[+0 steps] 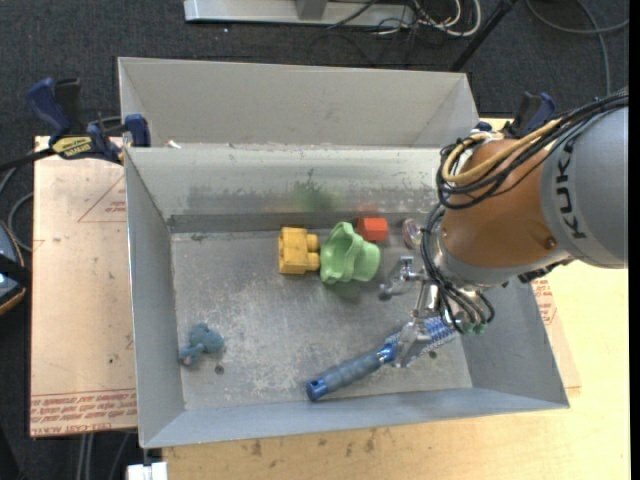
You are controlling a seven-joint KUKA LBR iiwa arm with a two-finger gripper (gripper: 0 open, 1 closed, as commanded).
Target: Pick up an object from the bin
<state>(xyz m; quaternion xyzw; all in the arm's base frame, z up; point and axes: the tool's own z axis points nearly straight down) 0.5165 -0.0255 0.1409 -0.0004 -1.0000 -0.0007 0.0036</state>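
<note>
1. On the arm's grey link [590,208] we read the black letters "KUK"; the rest curves out of sight.
2. The grey metal bin [150,298] holds six loose things.
3. The fingers [412,346] sit low at the right end of a long blue rod-shaped tool [350,371], which lies on the bin floor and runs off to their left. We cannot tell whether they grip it.
4. Beyond the fingers, toward the far wall, lie a crumpled green plastic piece [348,255], a yellow block [295,250] just beside it, a small orange cube [373,229], and a small round clear-pinkish thing.
5. A small grey-blue lump [202,343] lies well apart, far left of the fingers.
</note>
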